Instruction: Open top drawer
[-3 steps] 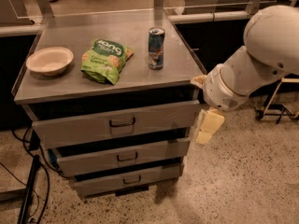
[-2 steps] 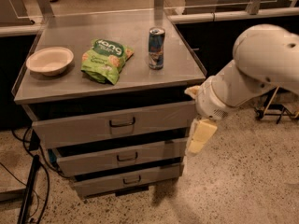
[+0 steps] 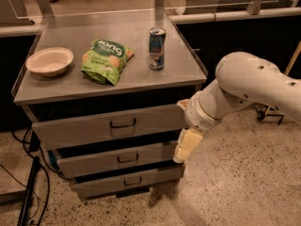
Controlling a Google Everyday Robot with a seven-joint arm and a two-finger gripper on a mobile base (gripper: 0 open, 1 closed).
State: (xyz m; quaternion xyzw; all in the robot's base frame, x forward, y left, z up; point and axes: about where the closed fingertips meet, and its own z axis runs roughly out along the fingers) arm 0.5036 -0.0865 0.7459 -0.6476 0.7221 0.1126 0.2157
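- You are looking at the top drawer (image 3: 84, 128) left of the frame's centre, right under the metal surface (image 3: 141, 76); its dark loop handle (image 3: 123, 123) is sitting in the middle of its grey front.
- A dark gap is showing between the edge of the surface and the top of that drawer's front.
- Your gripper (image 3: 179, 131) is hanging at the right end of the top drawer's front, just right of centre, with the white arm (image 3: 254, 86) reaching in from the right edge of the frame.
- Its two cream fingers (image 3: 187, 146) are standing spread apart, one by the front's upper right corner and one pointing down beside the middle drawer (image 3: 94, 163); they are gripping nothing, and you cannot tell whether either is touching the metal.
- The handle is sitting well left of the gripper.
- The bottom drawer (image 3: 103, 186) is lying below, narrower than the top one.
- On the surface a pale bowl (image 3: 49, 61) is resting at upper left, a green snack bag (image 3: 106, 60) beside it, and a can (image 3: 157, 48) is standing upright to the right.
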